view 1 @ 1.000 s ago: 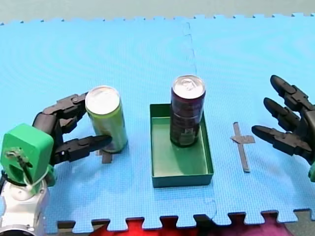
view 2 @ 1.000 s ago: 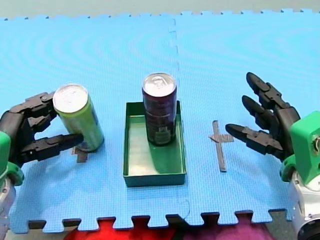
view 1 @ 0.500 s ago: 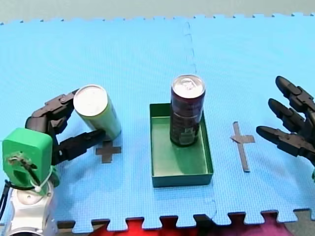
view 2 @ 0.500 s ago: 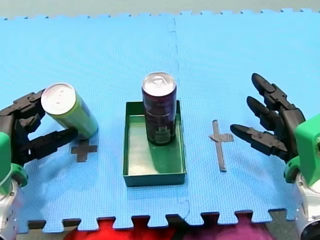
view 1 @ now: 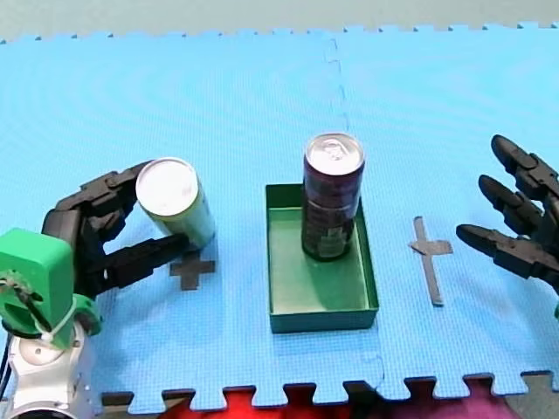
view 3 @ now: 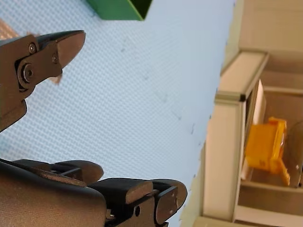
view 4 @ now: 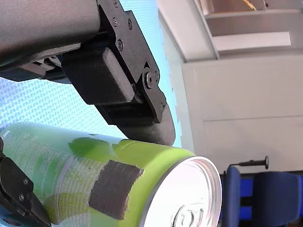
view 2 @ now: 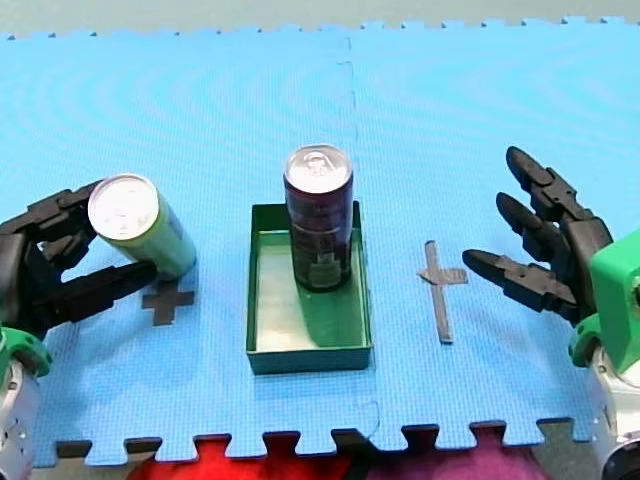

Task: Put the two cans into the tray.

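Facing a table covered with a blue foam mat (view 1: pixel 218 87), jigsaw-edged along its 6 o'clock side. Finding a green tray (view 1: pixel 323 319) near the middle of the mat, its long sides running from 6 to 12 o'clock. Seeing a dark can (view 1: pixel 332 205) standing upright inside the tray, toward the 12 o'clock end, silver top and pull tab facing up.

Gripping a green can (view 1: pixel 179 209) with the left hand (view 1: pixel 113 236) at 9 o'clock from the tray, well apart from it, fingers clenching around the can's far side and thumb pressing on its near side. Holding this can tilted, its silver top leaning toward 9 o'clock, away from the tray. Not being able to tell whether its base is touching the mat. Spotting a grey tape cross (view 1: pixel 192 269) on the mat at 6 o'clock from the green can, just beside the thumb tip.

Getting the same green can (view 4: pixel 61 161) up close in the second wrist view, with black fingers (view 4: pixel 118 90) pressing against its side and a blue chair (view 4: pixel 270 198) showing behind it.

Keeping the right hand (view 1: pixel 520 227) at 3 o'clock from the tray, well apart from it, fingers released and holding nothing. Noting a grey tape strip (view 1: pixel 430 262) lying on the mat between the tray and that hand.

Catching, in the first wrist view, black fingers (view 3: pixel 52 47) above the mat, one corner of the tray (view 3: pixel 120 8), and a pale shelf with a yellow object (view 3: pixel 267 146) beyond the table's edge.
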You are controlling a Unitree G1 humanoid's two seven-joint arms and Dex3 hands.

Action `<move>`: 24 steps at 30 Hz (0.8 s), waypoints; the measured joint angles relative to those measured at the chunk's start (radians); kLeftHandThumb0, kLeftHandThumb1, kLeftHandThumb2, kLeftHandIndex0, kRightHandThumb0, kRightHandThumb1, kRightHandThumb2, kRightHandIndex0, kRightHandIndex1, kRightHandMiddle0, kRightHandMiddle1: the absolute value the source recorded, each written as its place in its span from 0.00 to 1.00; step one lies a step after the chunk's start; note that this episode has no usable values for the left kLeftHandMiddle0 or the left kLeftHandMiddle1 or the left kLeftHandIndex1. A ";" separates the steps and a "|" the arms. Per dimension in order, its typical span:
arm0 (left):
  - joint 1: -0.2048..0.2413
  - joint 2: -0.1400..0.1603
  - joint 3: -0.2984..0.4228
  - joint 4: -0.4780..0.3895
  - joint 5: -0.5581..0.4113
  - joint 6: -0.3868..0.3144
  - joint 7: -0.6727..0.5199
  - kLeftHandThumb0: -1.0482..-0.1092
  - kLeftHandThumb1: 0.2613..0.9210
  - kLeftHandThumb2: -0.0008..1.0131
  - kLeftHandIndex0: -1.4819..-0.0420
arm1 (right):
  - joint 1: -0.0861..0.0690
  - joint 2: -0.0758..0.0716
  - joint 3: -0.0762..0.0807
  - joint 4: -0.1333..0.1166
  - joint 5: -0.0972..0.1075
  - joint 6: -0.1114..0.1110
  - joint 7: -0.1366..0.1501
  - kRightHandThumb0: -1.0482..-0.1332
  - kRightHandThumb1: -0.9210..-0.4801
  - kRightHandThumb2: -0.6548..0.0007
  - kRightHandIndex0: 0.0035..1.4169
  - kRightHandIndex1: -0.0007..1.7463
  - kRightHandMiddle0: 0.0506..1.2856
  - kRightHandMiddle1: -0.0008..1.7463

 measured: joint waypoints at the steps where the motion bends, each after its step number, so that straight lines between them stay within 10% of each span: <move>1: 0.001 0.000 -0.001 -0.009 0.001 0.007 0.002 0.71 0.73 0.00 0.13 | 0.000 0.000 0.000 0.000 -0.001 0.000 0.000 0.14 0.42 1.00 0.26 0.00 0.22 0.00; 24: 0.125 -0.021 -0.041 -0.479 0.018 0.326 0.055 0.69 0.71 0.00 0.13 | 0.001 0.011 0.003 0.009 -0.005 0.000 0.002 0.15 0.41 1.00 0.26 0.00 0.21 0.00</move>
